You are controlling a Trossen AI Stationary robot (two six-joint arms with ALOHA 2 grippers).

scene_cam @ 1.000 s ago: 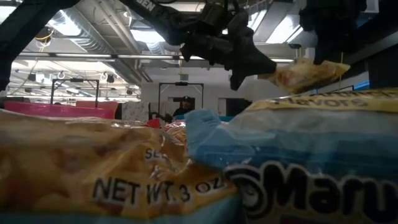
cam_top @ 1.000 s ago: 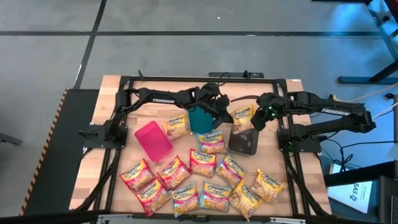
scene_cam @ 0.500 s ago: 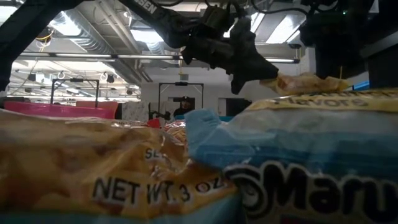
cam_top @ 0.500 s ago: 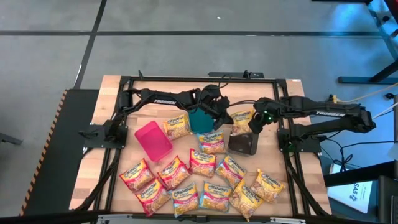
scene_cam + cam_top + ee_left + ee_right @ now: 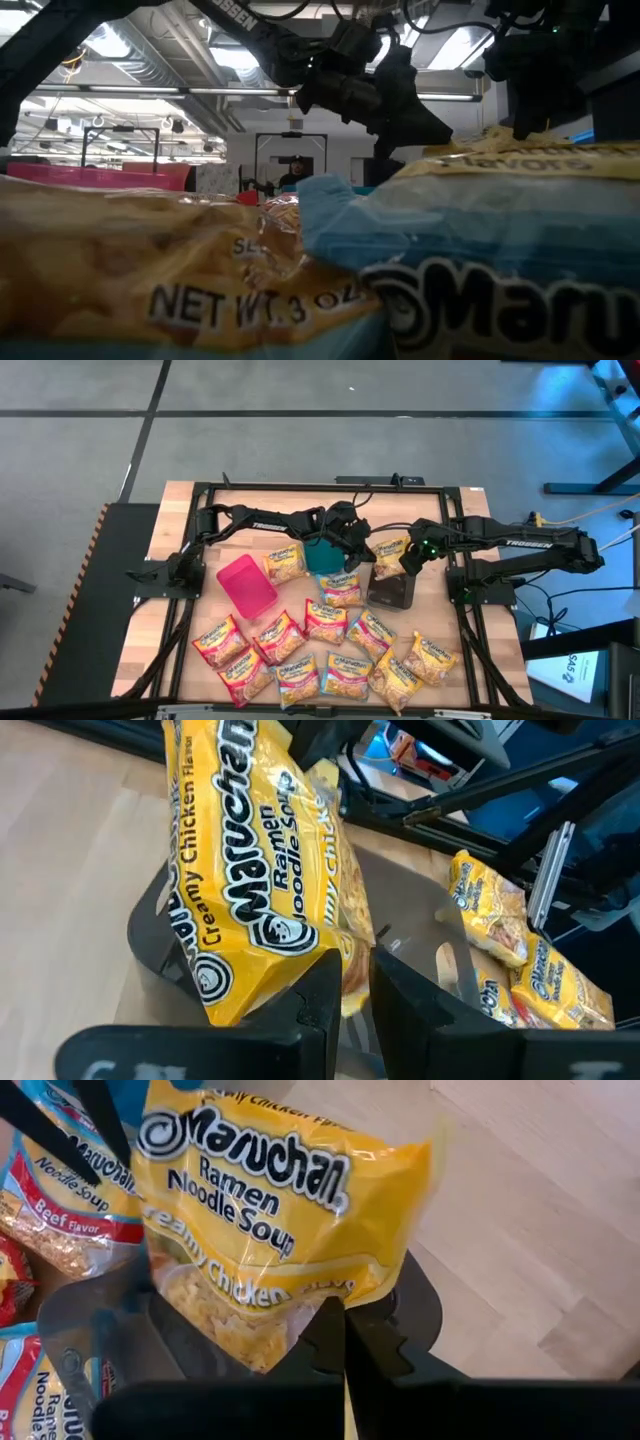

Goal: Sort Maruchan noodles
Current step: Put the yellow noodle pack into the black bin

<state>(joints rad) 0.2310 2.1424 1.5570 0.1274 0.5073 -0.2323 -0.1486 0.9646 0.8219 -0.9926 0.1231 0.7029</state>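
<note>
A yellow Maruchan noodles packet (image 5: 388,546) hangs over the grey bin (image 5: 392,596), held between both arms. My left gripper (image 5: 358,555) meets it from the left and my right gripper (image 5: 403,563) from the right, each shut on it. In the wrist views the packet (image 5: 250,870) (image 5: 260,1210) covers most of the bin's opening. Several more red, yellow and blue packets (image 5: 330,645) lie flat on the near half of the table. One lies by the teal bin (image 5: 322,556) and one in front of it. My left gripper pinches a corner of the yellow packet's edge (image 5: 348,982) between its two fingers. It comes slanting down from the table's left. The packet stands tilted above the grey bin (image 5: 160,935), clear of the table. My right gripper pinches the packet's crimped edge (image 5: 335,1298) below the flavour print, between its shut fingers. It comes steeply down from the table's right. The packet spreads away from the fingers over the grey bin's opening (image 5: 415,1305).
A pink bin (image 5: 246,584) stands left of the teal bin. A loose packet (image 5: 284,561) lies between them, another (image 5: 341,588) just left of the grey bin. In the low view, packets (image 5: 300,270) close to the lens hide the table.
Both grippers have sunk together toward the grey bin, keeping their holds. The yellow packet has come down with them and now sits lower over the bin's opening, partly behind the near packets in the low view.
</note>
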